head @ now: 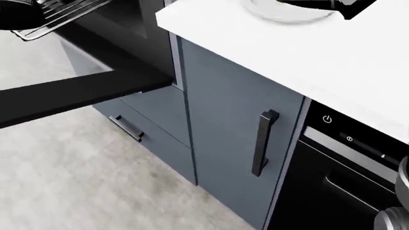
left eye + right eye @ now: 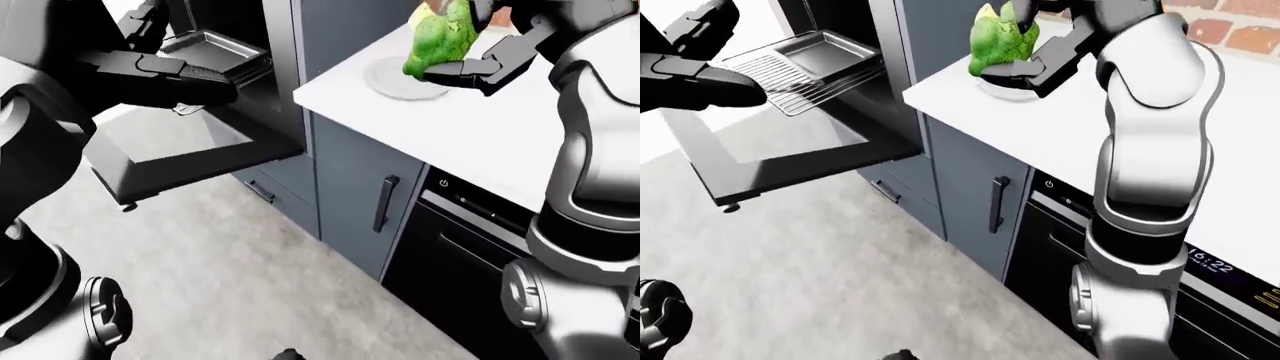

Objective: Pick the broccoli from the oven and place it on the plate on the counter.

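Nearest in the left-eye view, at 7 o'clock, lies the pale grey speckled floor (image 2: 250,262), with the blue-grey cabinet door with a black bar handle (image 2: 352,187) and a black glass-fronted appliance (image 2: 455,262) at 5 o'clock. Past them the black oven door (image 2: 190,154) hangs open at 9 o'clock under a wire rack carrying a grey metal tray (image 2: 820,51). The left hand (image 2: 195,79) reaches there; whether its fingers are open or closed I cannot tell. Farthest, at 1 o'clock, the right hand (image 2: 470,56) has its fingers closed around the bright green broccoli (image 2: 440,41), held above the round white plate (image 2: 400,79) on the white worktop (image 2: 480,142).
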Robot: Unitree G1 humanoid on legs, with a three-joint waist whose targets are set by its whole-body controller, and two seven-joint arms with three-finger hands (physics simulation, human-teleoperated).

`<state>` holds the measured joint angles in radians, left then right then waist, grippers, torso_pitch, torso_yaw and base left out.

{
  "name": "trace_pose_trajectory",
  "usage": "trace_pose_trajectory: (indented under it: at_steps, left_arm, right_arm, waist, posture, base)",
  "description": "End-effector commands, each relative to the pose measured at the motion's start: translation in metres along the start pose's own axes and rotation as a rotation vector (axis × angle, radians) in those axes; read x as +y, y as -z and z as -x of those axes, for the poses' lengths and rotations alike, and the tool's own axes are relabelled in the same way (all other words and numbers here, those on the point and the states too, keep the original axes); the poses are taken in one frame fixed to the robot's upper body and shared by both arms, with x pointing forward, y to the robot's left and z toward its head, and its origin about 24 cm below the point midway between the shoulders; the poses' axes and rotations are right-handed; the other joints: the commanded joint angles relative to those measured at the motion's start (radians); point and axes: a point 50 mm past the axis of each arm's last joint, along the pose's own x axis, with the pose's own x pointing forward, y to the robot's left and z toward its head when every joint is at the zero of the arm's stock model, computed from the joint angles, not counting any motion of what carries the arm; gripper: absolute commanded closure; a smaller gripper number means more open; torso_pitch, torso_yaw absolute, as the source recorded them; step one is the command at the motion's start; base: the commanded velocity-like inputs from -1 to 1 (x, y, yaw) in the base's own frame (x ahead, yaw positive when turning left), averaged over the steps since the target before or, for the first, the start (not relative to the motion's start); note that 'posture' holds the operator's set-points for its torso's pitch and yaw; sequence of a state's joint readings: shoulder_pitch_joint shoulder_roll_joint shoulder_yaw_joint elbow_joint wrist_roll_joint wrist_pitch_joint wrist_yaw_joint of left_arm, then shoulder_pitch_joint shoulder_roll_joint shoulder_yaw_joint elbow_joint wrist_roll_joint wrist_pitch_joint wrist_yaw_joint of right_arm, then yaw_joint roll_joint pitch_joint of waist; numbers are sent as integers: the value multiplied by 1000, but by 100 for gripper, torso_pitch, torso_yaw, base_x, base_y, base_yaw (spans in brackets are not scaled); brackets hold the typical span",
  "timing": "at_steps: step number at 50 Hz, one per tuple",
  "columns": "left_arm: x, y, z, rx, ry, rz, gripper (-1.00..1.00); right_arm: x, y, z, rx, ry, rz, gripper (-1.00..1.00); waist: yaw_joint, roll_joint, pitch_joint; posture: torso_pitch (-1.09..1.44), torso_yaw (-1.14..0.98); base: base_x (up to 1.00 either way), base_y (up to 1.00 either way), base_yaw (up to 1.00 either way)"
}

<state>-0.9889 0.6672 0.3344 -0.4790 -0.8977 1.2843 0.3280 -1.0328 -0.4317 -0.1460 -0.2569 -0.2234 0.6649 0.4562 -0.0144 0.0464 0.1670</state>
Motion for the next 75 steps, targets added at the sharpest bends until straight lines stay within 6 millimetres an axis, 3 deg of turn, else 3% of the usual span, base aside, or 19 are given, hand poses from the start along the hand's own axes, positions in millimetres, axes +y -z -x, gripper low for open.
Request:
trace_pose_trajectory:
  at_steps: [1, 4, 5, 7, 15, 18, 19, 20, 26, 29, 32, 33, 35, 39, 42, 44, 51, 64, 75]
  left_arm:
    - [3, -10, 2, -57, -22, 5, -100]
    - [3, -10, 2, -57, -21, 5, -100]
    - [3, -10, 2, -57, -20, 5, -100]
    - [3, -10, 2, -57, -21, 6, -100]
    - [7, -10, 4, -59, -30, 12, -100]
    - [8, -12, 5, -61, -33, 11, -100]
    - [9, -13, 6, -62, -34, 11, -100]
    - [10, -13, 7, -64, -38, 16, -100]
    - [13, -13, 10, -69, -53, 20, -100]
    - [13, -12, 11, -69, -53, 20, -100]
    - [14, -11, 11, -67, -54, 20, -100]
    - [14, -10, 11, -66, -55, 21, -100]
    - [15, -9, 10, -66, -55, 20, -100]
    - [14, -9, 10, -66, -53, 19, -100]
    - [14, -9, 11, -65, -53, 19, -100]
    - [14, -8, 11, -63, -54, 19, -100]
    - [15, -8, 12, -62, -57, 18, -100]
    - [15, -8, 12, -62, -57, 19, -100]
    - [15, -12, 12, -68, -53, 22, -100]
  right_arm:
    - [-6, -15, 1, -72, 31, 21, 100]
    - [-6, -16, 1, -73, 32, 20, 100]
    - [-7, -16, 0, -73, 32, 18, 100]
    - [-7, -17, 1, -75, 34, 17, 100]
    - [-9, -17, 1, -77, 41, 12, 100]
    - [-8, -17, 0, -77, 42, 10, 100]
    - [-8, -18, 0, -77, 42, 12, 100]
    - [-8, -18, 0, -78, 42, 11, 100]
    - [-9, -18, -1, -72, 44, 13, 100]
    - [-9, -18, -1, -71, 45, 14, 100]
    - [-8, -17, -2, -64, 47, 15, 100]
    - [-8, -17, -2, -62, 47, 14, 100]
    - [-6, -16, -1, -62, 42, 9, 100]
    - [-7, -16, -2, -62, 43, 8, 100]
    - [-7, -16, -1, -63, 44, 7, 100]
    - [-7, -15, -1, -62, 44, 8, 100]
    - [-6, -16, -1, -62, 35, 9, 100]
    - [4, 2, -3, 24, -18, 37, 100]
    - [6, 23, -16, 156, -22, 101, 100]
  waist:
    - [1, 0, -21]
    - [-10, 77, -49]
    - [-4, 41, -43]
    - [-6, 51, -41]
    - [18, -26, -31]
    - [23, -95, -52]
    - [23, -79, -20]
    - [22, -90, -9]
    - [2, -61, 24]
    - [-8, 0, 8]
    - [-10, -15, 0]
    - [-4, -7, -40]
    - [2, 3, -28]
    - [6, -6, -40]
    - [12, -45, -26]
    - [15, -92, -34]
    - [-6, 2, -15]
    - [-12, -24, -17]
    - [-12, -19, -15]
  posture:
    - [20, 0]
    - [20, 0]
    - [20, 0]
    - [20, 0]
    - [20, 0]
    - [20, 0]
    - [20, 0]
    - [20, 0]
    - [20, 0]
    - [20, 0]
    - [20, 0]
    - [20, 0]
    - [20, 0]
    - [20, 0]
    - [20, 0]
    - [20, 0]
    - [20, 0]
    - [20, 0]
    - [20, 0]
  base:
    - [34, 0, 0]
    - [34, 0, 0]
    - [35, 0, 0]
    - [34, 0, 0]
    - [31, 0, 0]
    - [0, 0, 0]
    - [0, 0, 0]
    - [0, 0, 0]
    - [0, 0, 0]
    - [0, 0, 0]
    - [1, 0, 0]
    - [17, 0, 0]
    - [19, 0, 0]
    - [15, 0, 0]
    - [10, 0, 0]
    - [1, 0, 0]
    - [0, 0, 0]
    - [0, 0, 0]
    - [0, 0, 0]
